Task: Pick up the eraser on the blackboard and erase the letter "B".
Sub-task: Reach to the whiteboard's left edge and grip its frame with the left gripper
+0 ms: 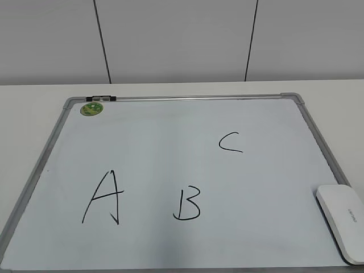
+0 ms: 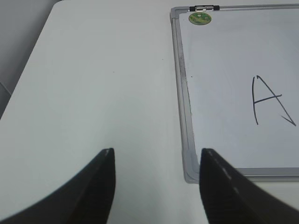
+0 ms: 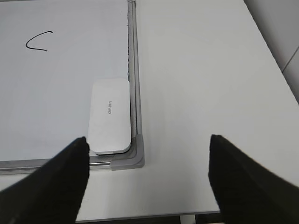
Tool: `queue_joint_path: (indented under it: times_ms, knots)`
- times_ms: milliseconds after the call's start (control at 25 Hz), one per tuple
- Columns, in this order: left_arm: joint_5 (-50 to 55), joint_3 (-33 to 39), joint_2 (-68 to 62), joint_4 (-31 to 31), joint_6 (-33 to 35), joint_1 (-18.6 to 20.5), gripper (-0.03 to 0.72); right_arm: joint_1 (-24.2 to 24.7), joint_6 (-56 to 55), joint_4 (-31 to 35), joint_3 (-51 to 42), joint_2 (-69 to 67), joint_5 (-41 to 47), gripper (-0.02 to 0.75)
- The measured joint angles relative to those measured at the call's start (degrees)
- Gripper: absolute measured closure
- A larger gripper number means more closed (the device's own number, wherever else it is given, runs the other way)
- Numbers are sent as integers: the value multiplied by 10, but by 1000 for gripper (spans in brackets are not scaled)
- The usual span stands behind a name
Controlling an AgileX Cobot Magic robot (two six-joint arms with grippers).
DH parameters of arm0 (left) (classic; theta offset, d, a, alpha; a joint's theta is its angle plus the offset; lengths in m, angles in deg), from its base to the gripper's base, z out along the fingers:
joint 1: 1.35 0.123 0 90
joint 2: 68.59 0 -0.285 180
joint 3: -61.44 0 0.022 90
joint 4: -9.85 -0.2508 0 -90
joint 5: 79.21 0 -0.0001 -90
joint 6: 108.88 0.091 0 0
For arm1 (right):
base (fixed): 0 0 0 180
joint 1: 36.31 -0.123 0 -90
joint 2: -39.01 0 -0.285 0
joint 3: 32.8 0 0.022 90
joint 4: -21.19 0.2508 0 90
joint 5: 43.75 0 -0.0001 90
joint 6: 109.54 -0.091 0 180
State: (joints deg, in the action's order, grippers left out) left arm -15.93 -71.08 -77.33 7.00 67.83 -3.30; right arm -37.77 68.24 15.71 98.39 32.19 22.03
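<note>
The blackboard (image 1: 187,122) is a white board with a silver-grey frame lying flat on the table. The black letter "B" (image 1: 187,203) is at its front middle, between an "A" (image 1: 103,197) and a "C" (image 1: 231,142). The white eraser (image 1: 343,219) lies on the board's front right corner; it also shows in the right wrist view (image 3: 110,115). My right gripper (image 3: 147,154) is open and empty, just off that corner, apart from the eraser. My left gripper (image 2: 157,161) is open and empty beside the board's front left corner (image 2: 189,170). Neither gripper shows in the exterior view.
A small round green magnet (image 1: 90,108) sits at the board's far left corner, next to a metal clip (image 1: 101,99). The white table (image 3: 205,84) extends on both sides of the board. The table's front edge is close under my right gripper.
</note>
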Motion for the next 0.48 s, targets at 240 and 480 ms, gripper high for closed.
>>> queue_joint_path:
  times_ms: [240, 480]
  knots:
    - [0, 0, 0, 0, 0, 0, 252, 0, 0, 0, 0, 0, 0, 148]
    - [0, 0, 0, 0, 0, 0, 252, 0, 0, 0, 0, 0, 0, 148]
